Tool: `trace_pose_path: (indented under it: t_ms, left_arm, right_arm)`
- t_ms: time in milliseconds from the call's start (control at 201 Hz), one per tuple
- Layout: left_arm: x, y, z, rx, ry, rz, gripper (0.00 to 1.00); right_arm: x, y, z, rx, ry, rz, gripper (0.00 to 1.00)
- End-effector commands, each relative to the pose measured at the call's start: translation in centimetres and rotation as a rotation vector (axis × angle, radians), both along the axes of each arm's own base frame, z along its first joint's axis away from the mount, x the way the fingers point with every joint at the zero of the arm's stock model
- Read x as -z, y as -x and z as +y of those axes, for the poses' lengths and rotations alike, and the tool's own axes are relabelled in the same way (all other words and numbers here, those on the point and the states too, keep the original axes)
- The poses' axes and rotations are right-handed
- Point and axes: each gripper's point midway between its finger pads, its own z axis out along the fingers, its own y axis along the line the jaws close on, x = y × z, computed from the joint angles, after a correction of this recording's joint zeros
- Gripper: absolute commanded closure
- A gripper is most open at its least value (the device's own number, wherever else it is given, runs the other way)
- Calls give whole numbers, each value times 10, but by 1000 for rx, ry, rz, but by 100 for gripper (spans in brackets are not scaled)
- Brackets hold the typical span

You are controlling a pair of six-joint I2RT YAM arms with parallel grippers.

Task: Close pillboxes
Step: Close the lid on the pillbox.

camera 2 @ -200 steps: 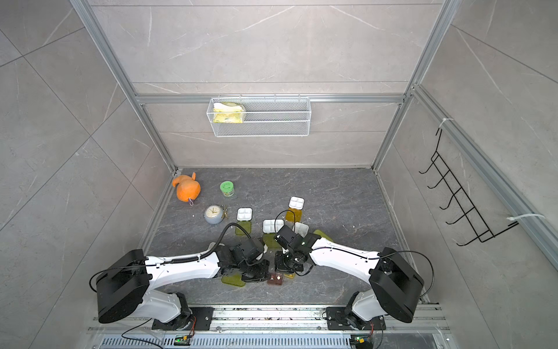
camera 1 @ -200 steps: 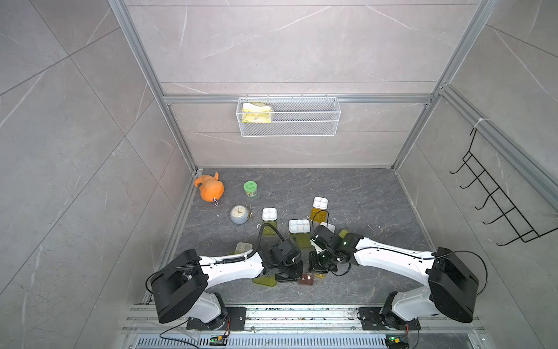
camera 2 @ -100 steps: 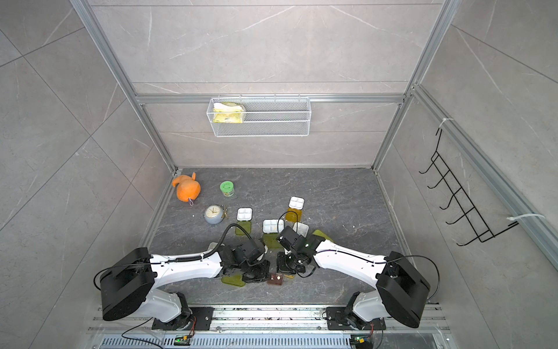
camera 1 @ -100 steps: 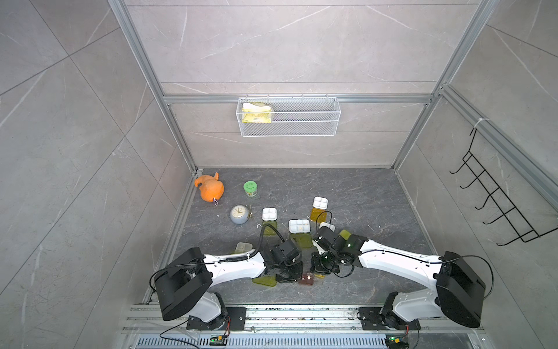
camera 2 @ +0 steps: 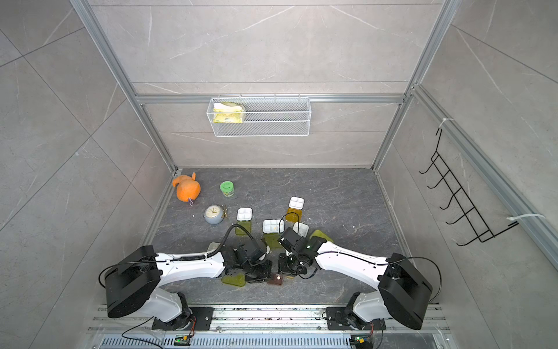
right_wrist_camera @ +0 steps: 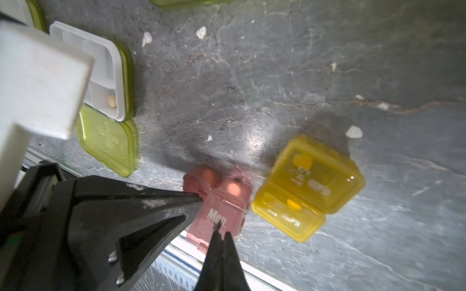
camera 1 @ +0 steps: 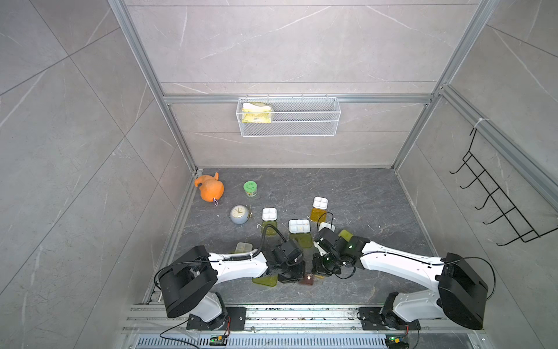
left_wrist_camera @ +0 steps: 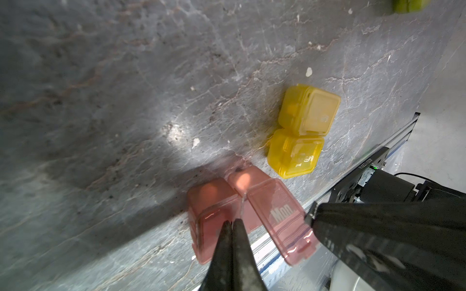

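Pink pillbox [left_wrist_camera: 214, 201] marked "Mon" lies right at both claw tips, wedged between them. Left gripper [left_wrist_camera: 232, 224]: jaws pinched together, nothing held, tip touching the box's body. Right gripper [right_wrist_camera: 221, 230]: also pinched, empty, tip on the "Mon" face. Yellow pillbox [right_wrist_camera: 307, 186] sits just beyond the right tip, beside the pink one. Can't tell if the pink one is latched.

Top views overhead; close wrist views share pillbox [left_wrist_camera: 274, 214].
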Motion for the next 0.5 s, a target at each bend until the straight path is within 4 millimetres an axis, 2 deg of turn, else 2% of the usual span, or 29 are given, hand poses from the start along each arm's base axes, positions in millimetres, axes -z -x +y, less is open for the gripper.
trace_pose_path:
  t_ms: [0, 493]
  left_arm:
    - [17, 8, 12, -15, -75, 47, 100]
    - [28, 11, 21, -41, -114, 70, 100]
  right_arm:
    - [-2, 2, -1, 11, -16, 4, 100]
    - [3, 8, 3, -6, -38, 14, 100]
